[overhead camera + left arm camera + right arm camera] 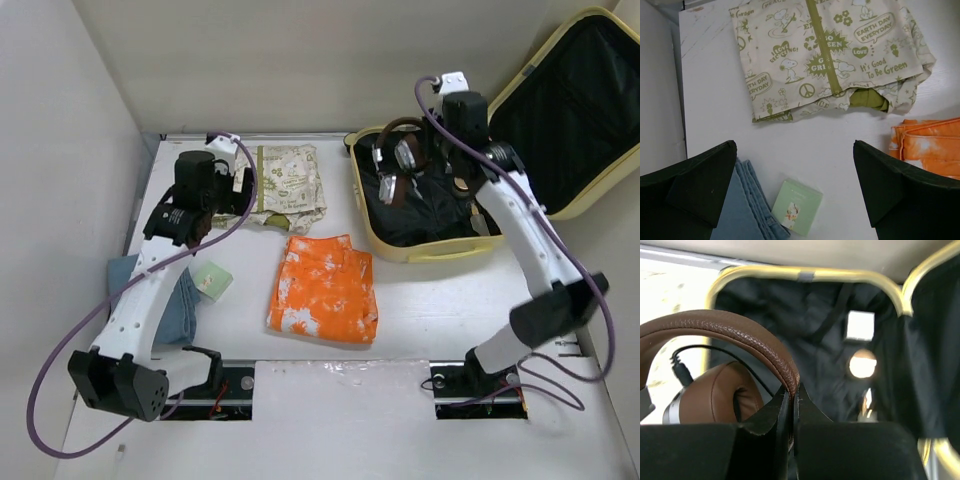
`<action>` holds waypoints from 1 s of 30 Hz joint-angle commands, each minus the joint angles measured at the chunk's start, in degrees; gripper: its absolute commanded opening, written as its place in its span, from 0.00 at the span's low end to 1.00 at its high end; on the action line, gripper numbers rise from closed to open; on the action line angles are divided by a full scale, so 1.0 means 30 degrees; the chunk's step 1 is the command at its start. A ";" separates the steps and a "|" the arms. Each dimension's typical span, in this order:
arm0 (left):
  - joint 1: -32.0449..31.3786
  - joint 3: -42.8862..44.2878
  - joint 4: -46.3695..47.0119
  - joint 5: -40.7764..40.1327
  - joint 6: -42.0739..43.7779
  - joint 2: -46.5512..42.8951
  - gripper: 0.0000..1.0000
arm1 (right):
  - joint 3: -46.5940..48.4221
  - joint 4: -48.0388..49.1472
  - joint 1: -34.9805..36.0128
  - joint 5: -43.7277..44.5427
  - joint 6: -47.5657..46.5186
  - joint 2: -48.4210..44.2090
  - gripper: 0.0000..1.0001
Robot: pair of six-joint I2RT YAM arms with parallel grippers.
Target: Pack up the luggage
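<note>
1. The luggage (430, 250) lies open on the counter (440, 320) in front of my right arm. Its lid leans back and the black lining is exposed
2. My right gripper (794, 395) is pinched nearly shut on the brown headband of the headphones (725, 332), above the luggage's open base. Judgement: gripping the band lets the ear cups hang below, so they should reach the lining first
3. My left gripper (794, 147) is spread wide and holds nothing. It hovers well left of the luggage, probably staged for the next pick
4. Not yet packed, all left of the luggage: printed cream garment (830, 55), orange tie-dye garment (325, 288), folded blue cloth (185, 305), small green box (797, 206)
5. Only the right wrist view resolves the pinch on the band. It also shows pale items inside the luggage, too blurred to name
6. Only the top view shows the full layout. Only the left wrist view shows the garment's print clearly
</note>
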 commanded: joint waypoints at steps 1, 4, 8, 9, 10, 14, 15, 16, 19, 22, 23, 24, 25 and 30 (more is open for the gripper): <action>0.0388 0.0602 0.0485 -0.0864 0.0525 0.0783 1.00 | 0.2199 0.3400 -0.1502 -0.2814 -0.2820 0.2903 0.00; 0.1442 0.0806 0.0106 0.0276 0.0351 0.1605 1.00 | 0.4719 0.3840 -0.2734 -0.4252 -0.2823 0.6711 0.00; 0.2790 0.1217 -0.0277 0.1128 -0.0117 0.3157 1.00 | 0.7474 0.4312 -0.3352 -0.5484 -0.2823 1.0990 0.00; 0.3141 0.1219 -0.0277 0.1128 -0.0117 0.3161 1.00 | 0.8407 0.4312 -0.3526 -0.5692 -0.2823 1.1665 0.00; 0.3144 0.1219 -0.0277 0.1302 -0.0117 0.3422 1.00 | 0.8764 0.4312 -0.3528 -0.5927 -0.2823 1.2832 0.00; 0.3932 0.1570 -0.0452 0.1304 -0.0117 0.4125 1.00 | 0.9735 0.4312 -0.3528 -0.6368 -0.2823 1.4862 0.00; 0.3935 0.1570 -0.0452 0.1304 -0.0117 0.4330 1.00 | 0.9735 0.4138 -0.3528 -0.6600 -0.2823 1.5126 0.00; 0.4138 0.1570 -0.0627 0.1304 -0.0117 0.4333 1.00 | 0.9735 0.4136 -0.3528 -0.6603 -0.2649 1.5332 0.00; 0.4316 0.1570 -0.0628 0.1304 -0.0117 0.4682 1.00 | 0.9471 0.4136 -0.3528 -0.6893 -0.2647 1.5859 0.01; 0.4316 0.1570 -0.0628 0.1304 -0.0117 0.4858 1.00 | 0.9471 0.3727 -0.3528 -0.7071 -0.2239 1.6386 0.25; 0.4316 0.1570 -0.0628 0.1304 -0.0117 0.4860 1.00 | 0.9471 0.3726 -0.3528 -0.7071 -0.1889 1.6388 0.29; 0.4316 0.1570 -0.0628 0.1478 -0.0117 0.4860 1.00 | 0.9471 0.3726 -0.3528 -0.7071 -0.1885 1.6591 0.34; 0.4316 0.1570 -0.0628 0.1480 -0.0117 0.4860 1.00 | 0.9471 0.3494 -0.3528 -0.7071 -0.1537 1.6593 0.41; 0.4316 0.1570 -0.0628 0.1480 0.0057 0.4686 1.00 | 0.9268 0.2964 -0.3879 -0.5903 -0.0977 1.5542 0.81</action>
